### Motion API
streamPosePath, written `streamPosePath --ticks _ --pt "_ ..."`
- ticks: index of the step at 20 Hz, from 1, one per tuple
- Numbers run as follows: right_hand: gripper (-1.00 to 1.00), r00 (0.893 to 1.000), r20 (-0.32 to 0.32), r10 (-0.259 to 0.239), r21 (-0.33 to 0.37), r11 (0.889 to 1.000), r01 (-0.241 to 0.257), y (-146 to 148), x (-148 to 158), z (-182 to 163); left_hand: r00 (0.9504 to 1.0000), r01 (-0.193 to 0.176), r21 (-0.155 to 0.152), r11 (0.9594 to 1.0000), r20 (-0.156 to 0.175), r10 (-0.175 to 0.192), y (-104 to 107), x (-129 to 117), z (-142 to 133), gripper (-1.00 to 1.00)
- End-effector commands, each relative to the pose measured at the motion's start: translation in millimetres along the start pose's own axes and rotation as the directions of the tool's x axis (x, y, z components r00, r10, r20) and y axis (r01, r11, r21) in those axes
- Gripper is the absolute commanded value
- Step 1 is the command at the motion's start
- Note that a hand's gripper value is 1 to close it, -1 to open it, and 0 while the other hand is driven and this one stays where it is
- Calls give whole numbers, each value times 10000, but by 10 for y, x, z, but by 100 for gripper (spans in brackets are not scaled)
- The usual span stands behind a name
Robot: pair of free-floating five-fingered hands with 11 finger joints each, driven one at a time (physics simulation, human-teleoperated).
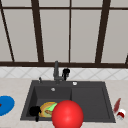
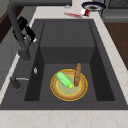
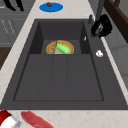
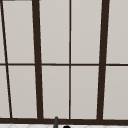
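Faucet [image 1: 56, 71] stood at the sink's [image 1: 90, 100] back rim; right hand [image 1: 66, 72] hovered just beside its handle, fingers curled, whether gripping unclear. Left hand [image 1: 35, 111] hung at the sink's front left edge, finger state unclear. Plate [image 2: 68, 85] with a cucumber [image 2: 64, 79] lay in the basin. Red ball [image 1: 67, 114] sat up front.

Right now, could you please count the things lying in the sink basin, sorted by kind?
Plate: 1
Green vegetable: 1
Brown stick: 1
Total: 3
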Motion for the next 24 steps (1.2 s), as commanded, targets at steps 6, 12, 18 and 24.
streamPosePath --ticks 6,12,18,24 --pt "100 9827 -1480 1117 619 9927 -1036 -178 410 35 10000 0 0 10000 0 0 0 0 0 0" --pt "100 9569 -2206 1891 1221 9787 -1653 -204 519 -60 10000 0 0 10000 0 0 0 0 0 0" --pt "100 9606 -2110 1811 1201 9800 -1584 -205 513 -72 10000 0 0 10000 0 0 0 0 0 0" --pt "100 9566 -2158 1957 924 9794 -1796 -166 596 -19 10000 0 0 10000 0 0 0 0 0 0"
